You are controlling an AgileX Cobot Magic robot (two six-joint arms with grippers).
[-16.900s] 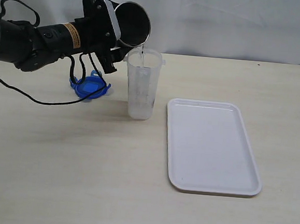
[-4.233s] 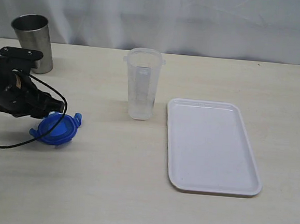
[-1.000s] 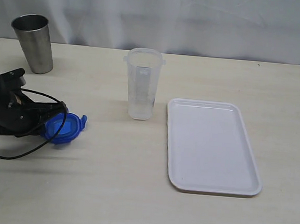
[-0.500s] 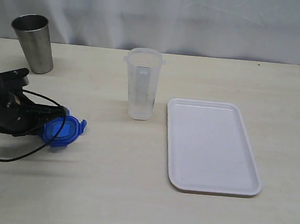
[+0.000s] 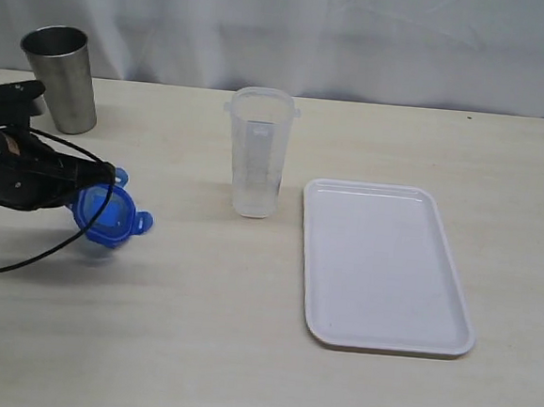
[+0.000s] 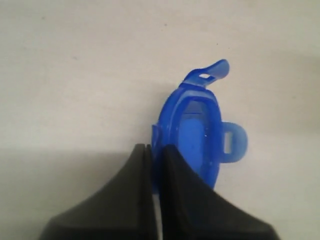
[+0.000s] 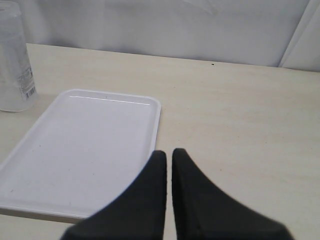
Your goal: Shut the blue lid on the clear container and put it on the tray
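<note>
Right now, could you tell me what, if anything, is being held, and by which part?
The left gripper is shut on the blue lid, pinching its rim at one side. The right gripper is shut and holds nothing.

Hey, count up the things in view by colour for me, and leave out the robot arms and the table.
Blue: 1, the blue lid
Clear: 1, the clear container
White: 1, the tray
Grey metal: 1, the steel cup
Total: 4
</note>
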